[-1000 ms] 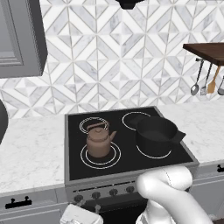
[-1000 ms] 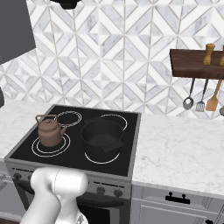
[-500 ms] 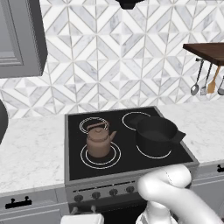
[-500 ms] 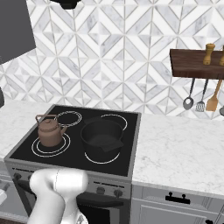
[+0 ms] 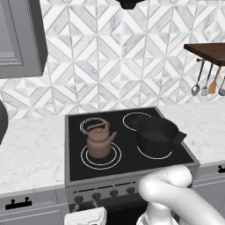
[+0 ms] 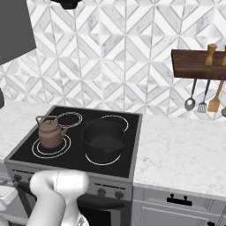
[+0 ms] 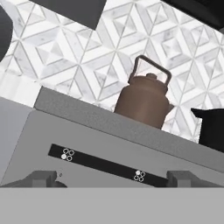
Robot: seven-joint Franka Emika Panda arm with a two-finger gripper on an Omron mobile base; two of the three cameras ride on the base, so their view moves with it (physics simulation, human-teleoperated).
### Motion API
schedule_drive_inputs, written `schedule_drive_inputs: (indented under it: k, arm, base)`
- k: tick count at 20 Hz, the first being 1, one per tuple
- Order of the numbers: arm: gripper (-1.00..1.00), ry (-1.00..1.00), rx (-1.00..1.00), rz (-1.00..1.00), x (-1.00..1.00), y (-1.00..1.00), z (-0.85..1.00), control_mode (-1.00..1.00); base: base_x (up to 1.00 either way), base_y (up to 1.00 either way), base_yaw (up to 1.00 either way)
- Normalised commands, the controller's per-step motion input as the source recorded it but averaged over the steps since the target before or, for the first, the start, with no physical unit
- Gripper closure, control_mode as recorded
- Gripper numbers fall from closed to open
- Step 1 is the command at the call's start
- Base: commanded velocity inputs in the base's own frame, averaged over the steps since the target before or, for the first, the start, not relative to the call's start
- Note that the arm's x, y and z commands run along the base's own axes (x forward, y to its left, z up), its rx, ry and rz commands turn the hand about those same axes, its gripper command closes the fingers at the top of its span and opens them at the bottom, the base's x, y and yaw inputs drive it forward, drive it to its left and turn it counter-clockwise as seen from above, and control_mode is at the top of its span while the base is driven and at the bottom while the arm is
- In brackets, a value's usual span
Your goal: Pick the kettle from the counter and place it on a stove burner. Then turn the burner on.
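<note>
Showing as a glossy white arm (image 5: 176, 193) with rounded, bulbous links, curving smoothly, shading to soft grey at 6 o'clock, lacking visible cables or markings

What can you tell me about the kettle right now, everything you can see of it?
The kettle is small, squat and copper-brown, looking like dull metal, with an arched handle, a short spout and a knobbed lid that is on. It stands upright on the large double-ring stove burner at the cooktop's front, beside the black pot without touching it. Nothing grips it.
</note>
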Motion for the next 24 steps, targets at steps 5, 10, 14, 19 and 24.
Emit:
schedule_drive_inputs:
  k: [5, 10, 14, 19, 24]
  arm:
    - [-1.0, 0.0, 0.05, 0.0, 0.02, 0.27, -0.21, -1.0]
    - [-1.0, -0.03, 0.01, 0.0, 0.22, 0.18, -0.2, -1.0]
    - [-1.0, -0.01, 0.0, 0.0, 0.34, 0.13, -0.22, -1.0]
    - [-1.0, 0.0, 0.0, 0.0, 0.06, 0.12, -0.42, -1.0]
    - [-1.0, 0.0, 0.0, 0.0, 0.32, 0.03, -0.21, -1.0]
  base:
    - [0.0, 0.0, 0.0]
    - [0.0, 0.0, 0.0]
    - [0.0, 0.0, 0.0]
    - [0.0, 0.0, 0.0]
    - [0.0, 0.0, 0.0]
